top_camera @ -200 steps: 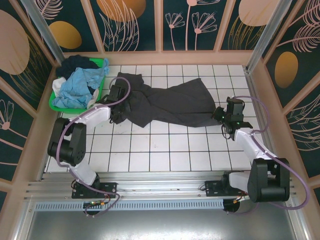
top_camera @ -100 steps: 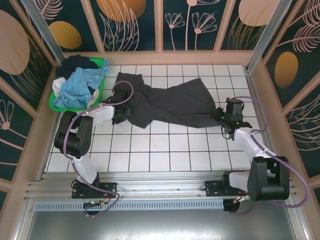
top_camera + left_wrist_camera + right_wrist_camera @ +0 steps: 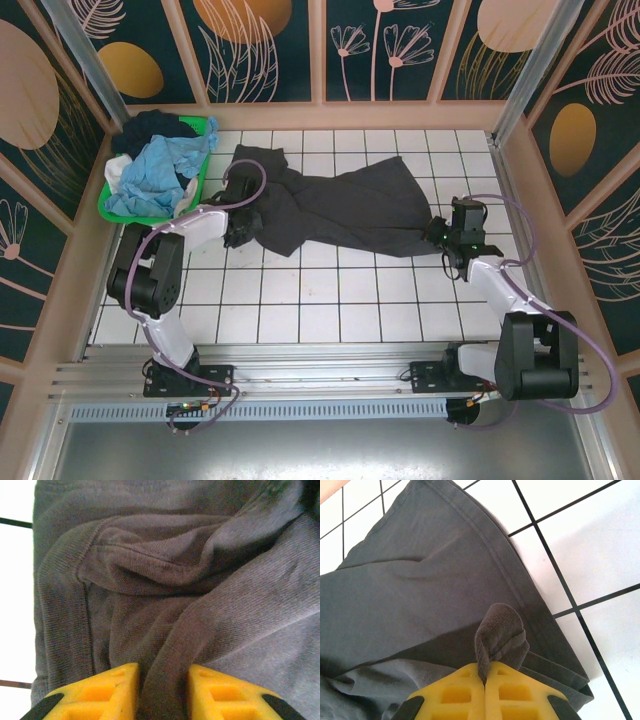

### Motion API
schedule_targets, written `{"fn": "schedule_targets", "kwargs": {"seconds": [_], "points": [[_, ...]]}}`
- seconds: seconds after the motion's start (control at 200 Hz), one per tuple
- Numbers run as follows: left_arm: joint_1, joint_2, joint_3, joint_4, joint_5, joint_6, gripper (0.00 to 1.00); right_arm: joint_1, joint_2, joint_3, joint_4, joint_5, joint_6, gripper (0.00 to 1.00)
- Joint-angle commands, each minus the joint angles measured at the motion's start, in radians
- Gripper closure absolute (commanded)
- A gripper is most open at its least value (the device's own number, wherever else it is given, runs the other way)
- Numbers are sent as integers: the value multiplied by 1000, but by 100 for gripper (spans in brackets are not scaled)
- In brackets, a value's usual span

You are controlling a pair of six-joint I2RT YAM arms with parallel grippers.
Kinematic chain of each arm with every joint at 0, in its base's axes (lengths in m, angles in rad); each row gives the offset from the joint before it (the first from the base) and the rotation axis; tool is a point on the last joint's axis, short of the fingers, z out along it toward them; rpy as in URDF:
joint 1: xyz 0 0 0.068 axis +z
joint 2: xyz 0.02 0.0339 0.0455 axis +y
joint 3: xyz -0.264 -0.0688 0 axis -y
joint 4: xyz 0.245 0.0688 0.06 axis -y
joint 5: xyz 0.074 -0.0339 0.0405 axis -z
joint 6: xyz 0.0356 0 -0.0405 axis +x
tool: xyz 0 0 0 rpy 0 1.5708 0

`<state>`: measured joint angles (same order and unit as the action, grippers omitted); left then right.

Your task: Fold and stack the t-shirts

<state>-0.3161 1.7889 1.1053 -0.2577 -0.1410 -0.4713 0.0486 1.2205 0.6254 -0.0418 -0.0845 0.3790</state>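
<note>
Charcoal-grey t-shirt (image 3: 420,595) hem corner pinched in right gripper (image 3: 485,674) — left gripper (image 3: 164,671) astride fold, grip unclear.

You have two arms of the same build. Your left arm (image 3: 190,232) and right arm (image 3: 497,288) are made of glossy white, rounded link shells joined by bulky black cylindrical joint housings (image 3: 135,285). A thin purple cable (image 3: 590,352) runs in loose loops along the outside of each arm. Each arm rises from a small black base block (image 3: 438,378) with short wires beside it. Your left pincer (image 3: 162,670) and right pincer (image 3: 485,669) have bright yellow plastic fingers (image 3: 107,692) moulded with shallow rectangular pockets, and black rounded pieces sit at their outer lower corners.
</note>
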Motion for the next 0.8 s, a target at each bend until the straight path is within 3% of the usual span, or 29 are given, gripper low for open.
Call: {"fn": "schedule_targets", "kwargs": {"seconds": [0.0, 0.195, 0.33, 0.395, 0.46, 0.53, 0.796], "points": [[1, -69, 53, -51, -35, 19, 76, 6, -25, -14, 12, -3, -9, 100], [1, -112, 55, -51, -2, 22, 93, 5, -45, -18, 4, -5, -9, 100], [0, -115, 47, -44, 0, 19, 98, 6, -46, -18, -3, -6, -14, 100], [1, -109, 40, -46, -6, 16, 89, 6, -48, -22, -4, -4, -15, 100], [1, -97, 31, -45, -19, 7, 69, 5, -48, -26, 0, -9, -14, 100], [1, -82, 20, -38, -20, -1, 59, 5, -46, -30, 3, -12, -12, 100], [2, -12, -5, 3, 8, -23, 40, 5, -35, -27, 2, -4, -19, 100]]}}
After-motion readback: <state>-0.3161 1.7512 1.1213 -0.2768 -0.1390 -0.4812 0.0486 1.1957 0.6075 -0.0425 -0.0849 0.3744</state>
